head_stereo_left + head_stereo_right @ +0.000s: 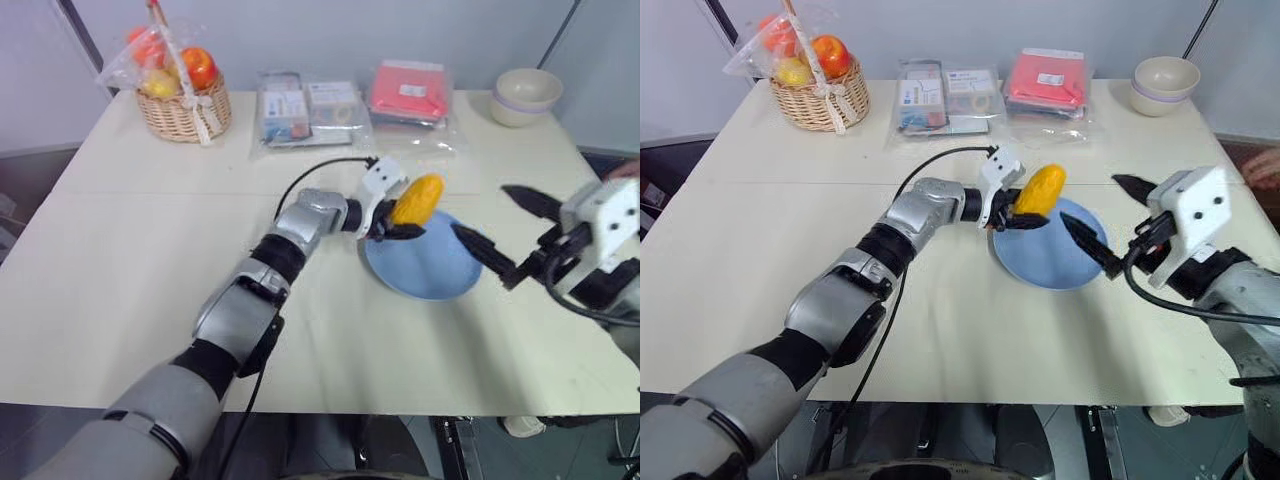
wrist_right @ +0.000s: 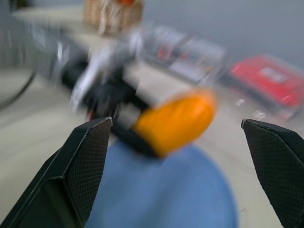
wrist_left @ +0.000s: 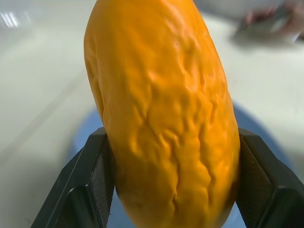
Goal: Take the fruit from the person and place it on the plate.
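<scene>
The yellow-orange fruit hangs tilted just above the far left rim of the light-blue plate. My left gripper is shut on the fruit's lower half, its black pads pressed to both sides. To the right of the plate my right gripper stands open and empty, pointing toward the fruit, which sits between its fingers in the right wrist view. A person's hand shows at the table's far right edge, apart from the fruit.
A wicker basket of wrapped round fruit stands at the back left. Clear packets and a red packet lie along the back. A cream bowl sits back right. A black cable arcs over my left forearm.
</scene>
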{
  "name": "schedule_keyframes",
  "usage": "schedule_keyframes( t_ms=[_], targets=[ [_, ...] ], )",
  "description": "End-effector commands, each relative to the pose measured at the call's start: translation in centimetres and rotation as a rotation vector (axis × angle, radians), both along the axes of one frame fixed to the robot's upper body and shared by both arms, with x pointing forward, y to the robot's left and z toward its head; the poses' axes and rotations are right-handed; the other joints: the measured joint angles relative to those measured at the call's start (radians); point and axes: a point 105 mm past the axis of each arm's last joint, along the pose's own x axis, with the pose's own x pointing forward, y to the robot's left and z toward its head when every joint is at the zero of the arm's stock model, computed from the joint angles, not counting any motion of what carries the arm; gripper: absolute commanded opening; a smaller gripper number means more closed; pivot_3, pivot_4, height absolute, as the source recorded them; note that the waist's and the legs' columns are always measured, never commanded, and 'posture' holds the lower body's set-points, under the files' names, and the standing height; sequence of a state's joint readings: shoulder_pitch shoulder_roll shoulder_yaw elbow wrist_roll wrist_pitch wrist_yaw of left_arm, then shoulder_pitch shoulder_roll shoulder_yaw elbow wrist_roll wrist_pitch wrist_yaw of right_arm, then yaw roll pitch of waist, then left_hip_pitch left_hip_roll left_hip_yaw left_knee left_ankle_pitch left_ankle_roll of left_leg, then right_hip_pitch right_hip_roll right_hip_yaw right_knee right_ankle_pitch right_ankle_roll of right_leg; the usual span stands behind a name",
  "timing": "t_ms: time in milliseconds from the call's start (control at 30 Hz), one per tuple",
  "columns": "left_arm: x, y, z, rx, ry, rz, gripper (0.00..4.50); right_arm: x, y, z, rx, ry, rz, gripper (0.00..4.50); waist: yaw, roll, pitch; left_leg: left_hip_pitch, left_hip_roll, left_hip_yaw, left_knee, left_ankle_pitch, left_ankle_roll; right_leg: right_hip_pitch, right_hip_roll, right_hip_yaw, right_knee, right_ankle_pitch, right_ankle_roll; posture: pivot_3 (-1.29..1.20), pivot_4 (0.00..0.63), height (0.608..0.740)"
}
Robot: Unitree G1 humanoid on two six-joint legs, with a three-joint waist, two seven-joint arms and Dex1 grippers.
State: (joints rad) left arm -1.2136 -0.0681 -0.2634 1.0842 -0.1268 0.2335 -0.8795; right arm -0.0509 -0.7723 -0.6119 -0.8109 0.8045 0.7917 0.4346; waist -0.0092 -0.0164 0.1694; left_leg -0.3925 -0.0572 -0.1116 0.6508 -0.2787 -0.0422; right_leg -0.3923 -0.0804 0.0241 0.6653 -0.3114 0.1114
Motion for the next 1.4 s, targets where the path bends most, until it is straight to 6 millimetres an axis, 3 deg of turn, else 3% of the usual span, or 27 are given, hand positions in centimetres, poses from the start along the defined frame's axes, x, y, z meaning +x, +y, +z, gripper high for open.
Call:
schedule_keyframes(
  t_ms=[33,133,300,400,433,633,767,900,1000,1133,1267,1400],
  targets=[
    [-0.3,-1.0,0.4,0.045,-0.068,-0.049,2.7,-1.7,0.7,2.3,0.012,-0.084,-0.001,4.5,0.001,0.0,0.0,0.0,0.0,0.0,0.0,0.0,0.0,0.0,0.0,0.0,0.0,0.0,0.0,0.0,0.15,0.74],
    [-0.5,-1.2,-0.2,0.085,-0.094,-0.073,2.7,-2.5,1.1,2.1,0.027,-0.068,-0.017,4.5,0.002,0.0,0.0,0.0,0.0,0.0,0.0,0.0,0.001,0.0,0.0,0.0,0.0,0.0,0.0,0.0,0.15,0.74],
    [-0.9,-1.5,-0.8,0.113,-0.101,-0.109,2.7,-3.3,1.5,-0.1,0.0,0.014,-0.05,4.5,0.001,-0.001,0.0,0.0,0.0,0.0,0.0,-0.001,0.001,0.0,0.0,0.0,0.0,0.0,0.0,0.0,0.15,0.74],
    [-1.1,-1.8,-0.7,0.102,-0.092,-0.118,4.21,-3.5,1.3,-1.2,0.001,0.05,-0.075,4.5,0.001,-0.001,0.0,0.0,0.0,0.0,0.001,-0.001,0.001,0.001,0.0,0.0,0.0,0.0,0.0,0.0,0.15,0.74],
    [-1.2,-1.9,-0.6,0.098,-0.089,-0.121,4.44,-3.5,1.3,-1.4,0.003,0.058,-0.08,4.5,0.001,-0.001,0.0,0.0,0.0,0.0,0.001,-0.001,0.001,0.001,0.0,0.0,0.0,0.0,0.0,0.0,0.15,0.74],
    [-1.1,-2.1,0.0,0.074,-0.1,-0.115,4.44,-3.4,1.1,-1.9,-0.004,0.07,-0.088,4.5,-0.002,-0.001,0.0,0.0,0.0,0.0,0.001,-0.001,0.001,0.001,0.0,0.0,0.001,0.0,0.0,0.0,0.15,0.74],
    [-0.5,-2.3,2.0,-0.009,-0.101,-0.078,4.44,-3.2,1.1,-2.0,-0.007,0.072,-0.084,4.5,-0.001,-0.001,0.0,0.0,0.0,0.0,0.001,-0.001,0.001,0.001,0.0,0.0,0.001,0.0,0.0,0.0,0.15,0.74],
    [0.3,-1.7,6.2,-0.165,-0.077,-0.05,4.44,-3.0,1.2,-2.1,-0.008,0.073,-0.071,4.5,-0.002,-0.001,0.0,0.0,0.0,0.0,0.001,-0.001,0.001,0.001,0.0,0.0,0.001,0.0,0.0,0.0,0.15,0.74],
    [0.4,0.6,8.3,-0.225,-0.054,-0.076,4.44,-2.8,1.4,-2.1,-0.013,0.077,-0.057,4.5,-0.008,0.0,0.0,0.001,0.0,0.0,0.0,-0.001,0.001,0.001,0.001,0.0,0.001,0.0,0.0,0.0,0.15,0.74],
    [0.0,3.5,9.5,-0.238,-0.07,-0.071,4.44,-2.6,1.5,-2.2,-0.02,0.08,-0.045,4.5,-0.008,0.001,-0.001,0.002,0.001,0.0,0.0,-0.001,0.001,0.001,0.001,0.001,0.001,0.0,0.0,0.0,0.15,0.74],
    [-0.6,8.1,11.3,-0.267,-0.17,0.045,4.44,-2.2,1.4,-2.3,-0.057,0.088,-0.023,4.5,-0.004,0.0,0.0,0.001,0.001,0.0,0.001,0.0,0.001,0.001,0.001,0.001,0.001,0.0,0.0,0.0,0.15,0.74],
    [-1.4,12.3,11.7,-0.221,-0.307,0.149,4.44,-1.8,0.9,-2.3,-0.108,0.103,-0.014,4.5,-0.002,0.001,0.0,0.001,0.001,-0.001,0.001,0.0,0.0,0.001,0.001,0.001,0.001,0.0,0.0,0.0,0.15,0.74]
  ],
)
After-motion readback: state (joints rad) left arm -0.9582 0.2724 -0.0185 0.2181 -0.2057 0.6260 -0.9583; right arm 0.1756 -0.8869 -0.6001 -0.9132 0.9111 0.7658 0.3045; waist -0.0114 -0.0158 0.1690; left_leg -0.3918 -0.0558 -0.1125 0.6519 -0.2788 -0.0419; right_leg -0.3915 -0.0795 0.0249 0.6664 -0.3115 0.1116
